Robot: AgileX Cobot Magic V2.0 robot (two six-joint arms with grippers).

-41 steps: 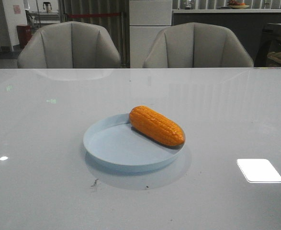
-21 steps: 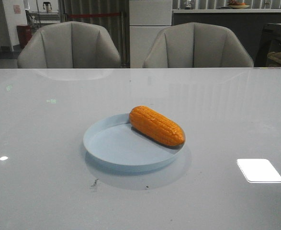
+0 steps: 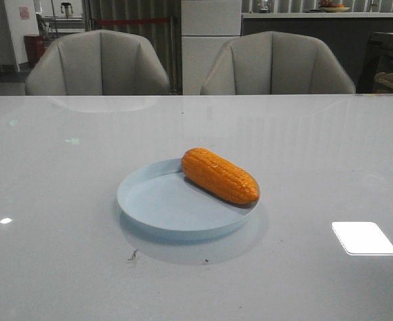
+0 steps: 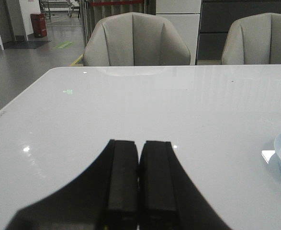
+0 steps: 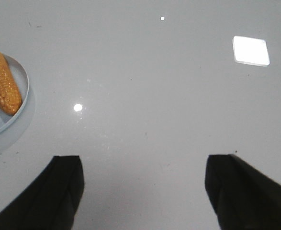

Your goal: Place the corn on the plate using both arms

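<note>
We are finding the corn (image 3: 219, 175) lying on the plate (image 3: 157, 206), along its far right rim, on the desk (image 3: 62, 200). Left tool (image 4: 140, 165) is clenched empty; right tool (image 5: 142, 184) is spread wide, released.

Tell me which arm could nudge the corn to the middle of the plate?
Probably the right: its fingers are open and its view already takes in the bumpy orange corn cob at the round pale blue plate's back-right rim. The left fingers are shut, seeing only the plate's edge.
</note>
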